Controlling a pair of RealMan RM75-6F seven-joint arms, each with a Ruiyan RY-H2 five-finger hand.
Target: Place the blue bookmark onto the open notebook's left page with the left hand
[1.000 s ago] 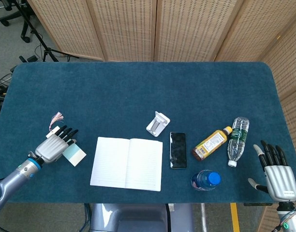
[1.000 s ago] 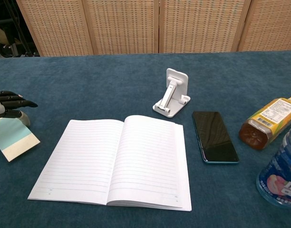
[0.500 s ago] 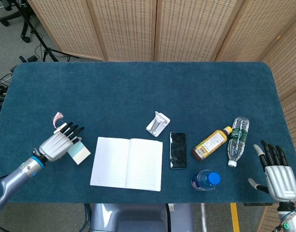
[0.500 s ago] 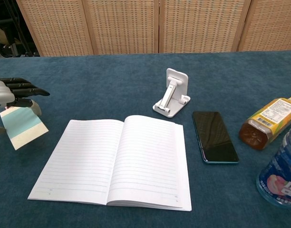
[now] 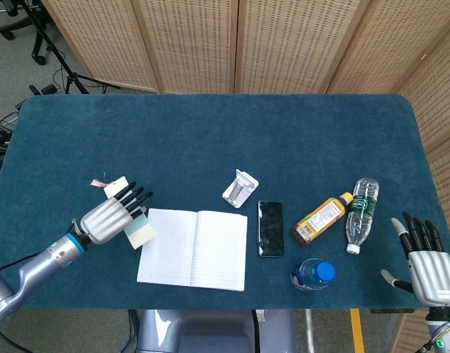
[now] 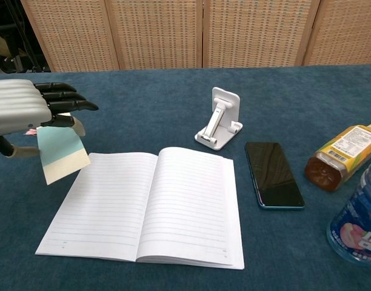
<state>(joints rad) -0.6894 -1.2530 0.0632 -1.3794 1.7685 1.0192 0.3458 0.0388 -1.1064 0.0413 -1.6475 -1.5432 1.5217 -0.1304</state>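
Pale-blue bookmark (image 6: 61,153): held in the left hand (image 6: 29,108), lifted off the counter (image 5: 210,140), at the notebook (image 6: 143,206)'s left edge. Step: carrying. Next, judged: travel inward over left page (image 6: 99,203), lower, release flat.

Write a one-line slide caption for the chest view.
Left hand holds the pale blue bookmark just beside the open lined notebook.

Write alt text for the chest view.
The robot's left hand holds a pale blue bookmark just above the left edge of an open lined notebook on a blue table; a white phone stand, a dark phone and two bottles sit to the right.
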